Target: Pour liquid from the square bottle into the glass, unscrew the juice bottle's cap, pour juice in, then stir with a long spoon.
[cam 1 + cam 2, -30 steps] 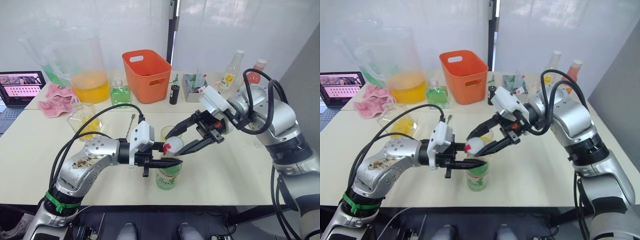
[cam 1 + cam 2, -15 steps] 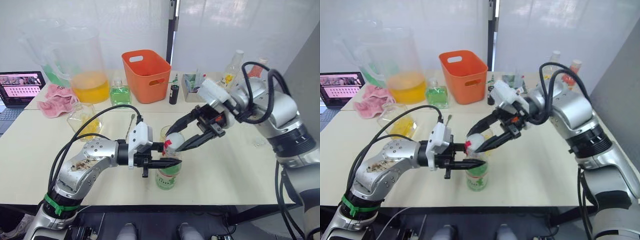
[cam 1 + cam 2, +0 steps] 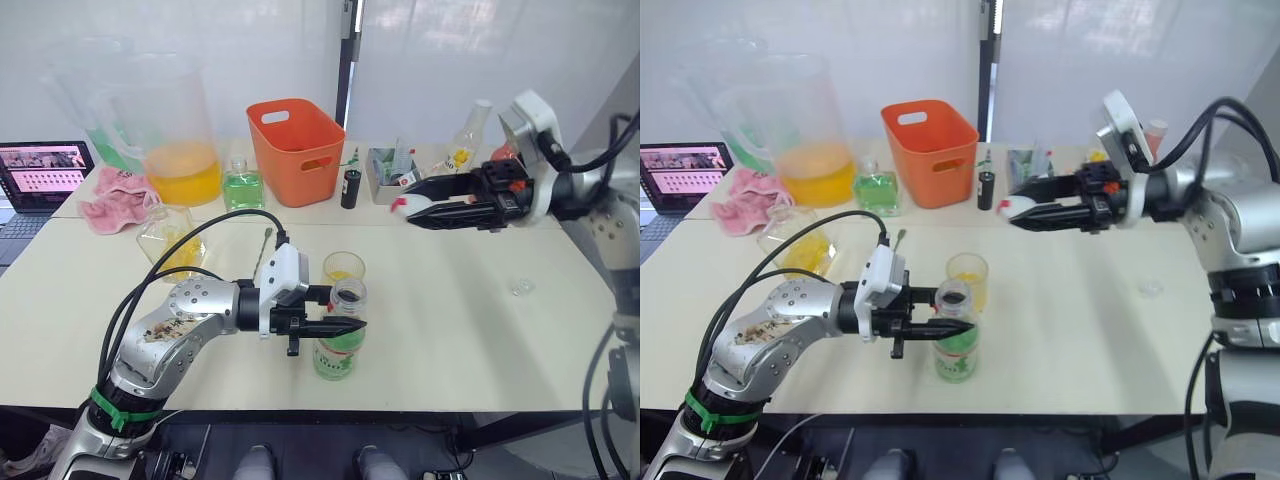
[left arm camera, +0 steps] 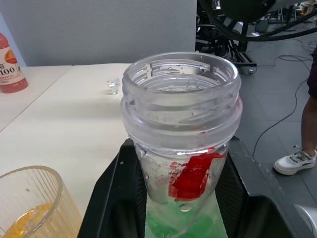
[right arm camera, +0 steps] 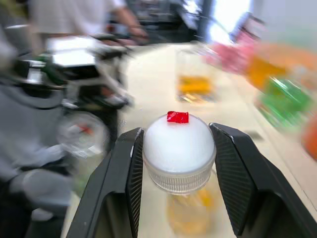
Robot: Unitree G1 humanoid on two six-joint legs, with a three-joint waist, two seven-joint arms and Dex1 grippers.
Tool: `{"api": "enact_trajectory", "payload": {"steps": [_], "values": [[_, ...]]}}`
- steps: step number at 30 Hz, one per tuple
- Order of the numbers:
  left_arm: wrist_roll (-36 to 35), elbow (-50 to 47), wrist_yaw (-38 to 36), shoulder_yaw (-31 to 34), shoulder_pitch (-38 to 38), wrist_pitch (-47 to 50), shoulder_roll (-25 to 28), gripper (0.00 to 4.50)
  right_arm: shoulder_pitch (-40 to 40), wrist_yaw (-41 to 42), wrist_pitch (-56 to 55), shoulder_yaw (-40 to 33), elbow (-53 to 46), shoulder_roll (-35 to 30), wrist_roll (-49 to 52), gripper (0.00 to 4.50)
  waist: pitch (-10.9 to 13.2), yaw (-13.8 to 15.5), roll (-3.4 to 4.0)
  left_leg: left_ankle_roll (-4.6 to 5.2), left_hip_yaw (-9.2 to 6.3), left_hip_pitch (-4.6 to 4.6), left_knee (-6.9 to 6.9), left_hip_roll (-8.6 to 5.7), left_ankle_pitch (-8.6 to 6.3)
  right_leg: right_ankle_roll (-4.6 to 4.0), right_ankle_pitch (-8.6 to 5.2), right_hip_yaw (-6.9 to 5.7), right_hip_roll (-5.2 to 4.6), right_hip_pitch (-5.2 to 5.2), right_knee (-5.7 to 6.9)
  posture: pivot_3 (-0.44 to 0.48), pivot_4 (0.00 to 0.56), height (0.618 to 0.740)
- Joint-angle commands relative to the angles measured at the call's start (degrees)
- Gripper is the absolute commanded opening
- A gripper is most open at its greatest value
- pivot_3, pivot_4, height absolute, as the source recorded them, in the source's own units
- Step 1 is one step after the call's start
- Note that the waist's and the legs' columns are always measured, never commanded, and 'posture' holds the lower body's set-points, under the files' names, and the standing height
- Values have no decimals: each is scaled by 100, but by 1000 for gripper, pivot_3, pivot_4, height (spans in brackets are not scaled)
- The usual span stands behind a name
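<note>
Clear plastic, green-labelled, the juice bottle (image 3: 338,340) stands uncapped at lower centre of the table (image 3: 470,330), its neck clamped by the left gripper (image 3: 340,322). Beside it sits the glass (image 3: 343,268) holding yellow liquid. At upper right, the right gripper (image 3: 412,208) pinches the white cap (image 5: 179,152).

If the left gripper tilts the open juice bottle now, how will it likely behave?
The juice bottle is uncapped, so liquid would probably spill at a fast tilt. Its clear walls look thin, so a hard squeeze by the left gripper may dent them. Tall and narrow, it seems apt to tip if released carelessly.
</note>
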Motion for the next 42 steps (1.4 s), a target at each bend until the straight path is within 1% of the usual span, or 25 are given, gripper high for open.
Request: {"api": "enact_trajectory", "payload": {"steps": [1,3,5,9,15,19,23,29,31,32,36,37,41,42], "values": [[25,-11,-20,-109,60,108,46,1408,524,-701,-159,-705,57,-158,-328,1596,0,-5,0,0,-2,2,-1,1,0,1,0,-2,1,4,1,0,150,740],[70,72,-33,-148,41,66,4,1408,974,-1336,-529,-1030,415,-38,-690,1596,-1,-6,-1,0,-1,1,-1,0,0,3,1,0,1,3,-1,0,150,740],[101,127,-42,-174,36,32,-20,1408,1240,-1748,-882,-1193,693,75,-998,1596,-1,-5,-1,0,-1,1,5,-2,0,6,2,1,1,9,-4,0,150,740],[100,162,-26,-137,91,-66,-75,1408,1392,-2904,-1441,-1363,1457,444,-1649,1596,-2,-22,8,0,3,2,8,-5,1,12,6,8,0,8,-2,0,150,740],[71,63,65,12,254,-104,-47,1408,1570,-3783,-1607,-1445,1832,1034,-2035,1596,-3,-30,9,1,3,5,6,-5,1,33,18,10,1,13,-3,0,150,740],[67,21,105,44,307,-101,-32,1408,1632,-3981,-1568,-1514,1831,1218,-2089,1596,-2,-22,9,1,2,4,7,-7,1,44,24,11,1,15,-4,0,150,740],[-1,-60,197,172,420,-137,-59,1408,1888,-4478,-1744,-1437,1957,1518,-2366,1596,-3,-32,10,1,1,7,5,-5,1,49,27,11,2,15,-3,0,150,740],[-79,-123,259,259,453,-126,-44,1408,2043,-4601,-1648,-1474,1915,1636,-2438,1596,-3,-45,13,1,2,7,5,-7,1,50,28,14,2,14,-2,0,150,740],[-92,-125,266,269,451,-125,-36,1408,2071,-4609,-1633,-1491,1889,1658,-2434,2625,-3,-50,13,1,1,8,5,-6,1,51,28,13,3,16,-2,0,150,740],[-98,-124,266,273,446,-126,-32,1408,2080,-4613,-1616,-1506,1865,1667,-2423,2883,-3,-50,13,1,1,8,5,-6,1,51,28,13,3,16,-2,0,150,740],[-114,-122,258,281,434,-131,-27,1408,2095,-4603,-1525,-1588,1698,1667,-2348,4262,-3,-50,13,1,1,7,4,-6,1,52,28,13,3,15,-2,0,150,740],[-118,-123,255,284,432,-132,-27,1408,2095,-4595,-1491,-1615,1631,1655,-2321,4476,-3,-49,13,1,1,7,4,-6,1,52,29,13,3,15,-2,0,150,740],[-127,-138,241,286,451,-146,-20,1408,2118,-4516,-1335,-1685,1346,1609,-2244,4476,-3,-53,13,1,1,7,4,-6,1,53,29,13,3,15,-1,0,150,740],[-173,-162,228,315,464,-134,-13,1408,2102,-4385,-1155,-1719,1059,1536,-2119,4476,-3,-52,13,1,1,7,4,-6,1,52,29,13,3,15,-1,0,150,740]]}}
